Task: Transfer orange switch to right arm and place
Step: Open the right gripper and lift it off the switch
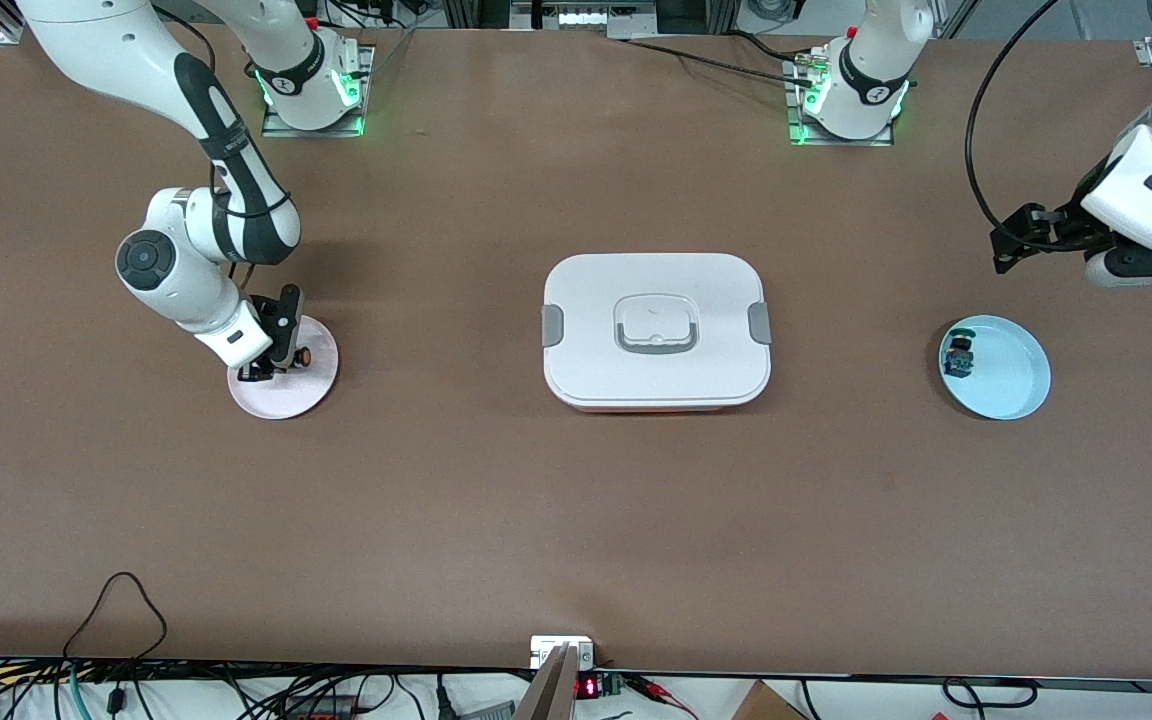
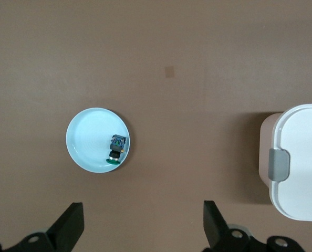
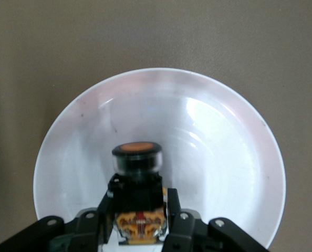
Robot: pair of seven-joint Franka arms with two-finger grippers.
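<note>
The pale pink plate [image 1: 311, 385] sits on the brown counter [image 1: 576, 520] toward the right arm's end. The right gripper [image 1: 271, 362] is low over this plate, its jaws narrow and closed on the orange switch [image 3: 137, 181], gripping the black body near the tan base. The handover therefore appears complete; the step in hand is judged to be the placing.

In the right wrist view the switch's long axis runs from the jaws out over the plate's floor, orange cap leading and base parts back between the jaws. In the front view the cap shows just beside the gripper, pointing toward the counter's middle. Whether the switch already touches the plate cannot be told.

To place well, the gripper should settle the switch onto the plate's flat centre before the jaws part, open only modestly, then lift straight up so nothing drags. The round cap may let the switch roll toward the rim.

At the middle of the counter stands a white lidded container [image 1: 656, 330] with grey side latches, closed. Toward the left arm's end lies a light blue plate [image 1: 1011, 375] holding the green-capped switch [image 1: 958, 355] on its side.

The left gripper [image 2: 143, 220] waits above the counter near that blue plate, jaws wide and holding nothing.
</note>
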